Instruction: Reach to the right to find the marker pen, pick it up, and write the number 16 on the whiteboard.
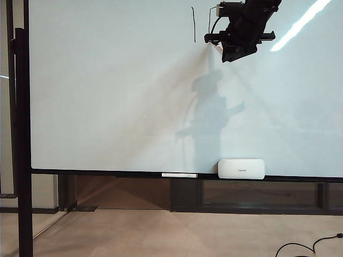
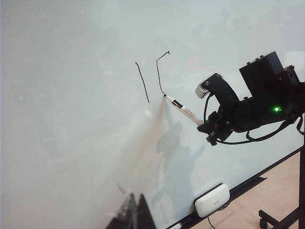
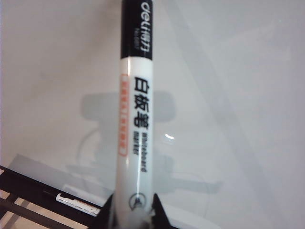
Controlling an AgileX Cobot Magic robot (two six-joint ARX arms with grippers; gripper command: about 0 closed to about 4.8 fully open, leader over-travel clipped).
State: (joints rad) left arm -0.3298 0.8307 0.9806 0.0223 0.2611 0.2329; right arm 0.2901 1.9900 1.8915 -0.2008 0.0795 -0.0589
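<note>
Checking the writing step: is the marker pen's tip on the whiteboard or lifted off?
On: the right gripper holds the marker pen with its tip at a stroke's end on the whiteboard.

- The large glossy white whiteboard [image 1: 118, 96] has a thin black lower rail and black stand posts; two black ink strokes [image 2: 143, 82] mark it.
- The slim marker pen [image 3: 136, 119] has a white barrel, a black collar, black lettering and a narrow orange-red strip of lettering.
- The right tool [image 2: 209, 130], clamped on the pen, is black (a small green light glows on its arm).
- The rounded rectangular eraser block [image 1: 241, 168] is white.
- The floor [image 1: 161, 233] is beige.
</note>
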